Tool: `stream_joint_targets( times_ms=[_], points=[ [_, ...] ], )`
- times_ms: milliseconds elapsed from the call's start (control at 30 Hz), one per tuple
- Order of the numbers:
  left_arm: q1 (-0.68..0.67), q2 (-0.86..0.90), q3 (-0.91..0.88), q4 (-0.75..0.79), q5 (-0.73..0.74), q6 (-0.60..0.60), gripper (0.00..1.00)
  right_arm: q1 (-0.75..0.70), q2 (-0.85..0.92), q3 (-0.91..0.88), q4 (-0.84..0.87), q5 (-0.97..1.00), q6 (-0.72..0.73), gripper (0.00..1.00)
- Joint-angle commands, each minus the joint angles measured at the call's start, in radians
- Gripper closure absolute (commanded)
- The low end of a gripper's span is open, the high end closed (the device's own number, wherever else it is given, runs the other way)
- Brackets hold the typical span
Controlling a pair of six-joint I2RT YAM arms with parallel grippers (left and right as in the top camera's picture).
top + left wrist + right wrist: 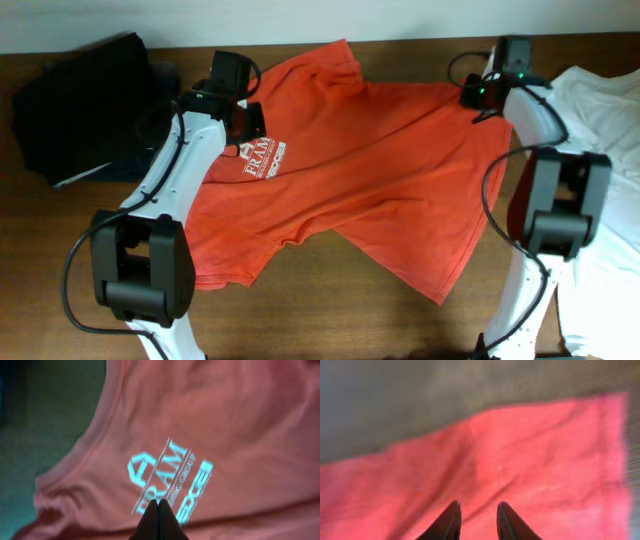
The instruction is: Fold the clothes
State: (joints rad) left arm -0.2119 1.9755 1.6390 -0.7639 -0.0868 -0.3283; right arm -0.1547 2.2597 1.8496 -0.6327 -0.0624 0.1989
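Your table (330, 300) carries the red-orange T-shirt (380, 170), spread chest-up between both arms with its long axis slanting from upper left to lower right. The right end effector (477, 510), jaws slightly parted and empty, hovers over the shirt's upper right corner. The left end effector (159, 506), pinched shut, sits directly over the white logo (167, 477). It reads "FRAM"; the smaller lettering beneath is unclear.

The plain white shirt (598, 105) runs off the overhead's right edge, the left gripper (158, 504) partly blocks the emblem of the white printed chest logo (172, 475), and the right wrist view's smeared.
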Motion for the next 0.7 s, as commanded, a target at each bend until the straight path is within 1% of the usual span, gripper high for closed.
stream_joint_targets(
  times_ms=[0,33,67,100,133,167,300,433,500,567,600,633,667],
  points=[
    [0.012,0.092,0.013,0.137,0.058,0.085,0.99,-0.003,-0.26,0.052,-0.275,-0.017,-0.011,0.62],
    [0.012,0.132,0.013,0.216,0.058,0.085,0.99,-0.003,-0.285,0.052,-0.369,-0.017,-0.011,0.52],
    [0.017,0.177,0.013,0.31,0.058,0.085,0.99,-0.003,-0.286,0.051,-0.462,-0.017,-0.011,0.27],
    [0.019,0.205,0.013,0.369,0.058,0.085,1.0,-0.003,-0.277,0.051,-0.524,-0.016,-0.011,0.02],
    [0.019,0.252,0.013,0.466,0.058,0.122,1.0,-0.003,-0.274,0.051,-0.545,-0.016,-0.011,0.02],
    [0.019,0.283,0.013,0.519,0.058,0.14,0.99,-0.003,-0.274,0.051,-0.545,-0.016,-0.011,0.02],
    [0.034,0.416,0.013,0.7,0.057,0.144,0.99,-0.003,-0.274,0.051,-0.545,-0.016,-0.011,0.02],
    [0.08,0.491,0.013,0.783,0.038,0.144,1.0,-0.003,-0.274,0.051,-0.544,-0.016,-0.011,0.02],
    [0.13,0.538,0.013,0.842,0.039,0.143,1.0,-0.003,-0.274,0.051,-0.544,-0.016,-0.011,0.02],
    [0.158,0.549,0.014,0.895,0.046,0.144,0.99,-0.003,-0.274,0.051,-0.544,-0.016,-0.011,0.02],
    [0.163,0.549,0.044,0.913,0.047,0.151,1.0,-0.003,-0.274,0.051,-0.544,-0.016,-0.011,0.02],
    [0.162,0.546,0.095,0.898,0.048,0.156,0.99,-0.003,-0.274,0.051,-0.542,-0.016,-0.011,0.02],
    [0.155,0.531,0.179,0.848,0.051,0.157,1.0,-0.003,-0.274,0.051,-0.542,-0.016,-0.011,0.02]
  ],
)
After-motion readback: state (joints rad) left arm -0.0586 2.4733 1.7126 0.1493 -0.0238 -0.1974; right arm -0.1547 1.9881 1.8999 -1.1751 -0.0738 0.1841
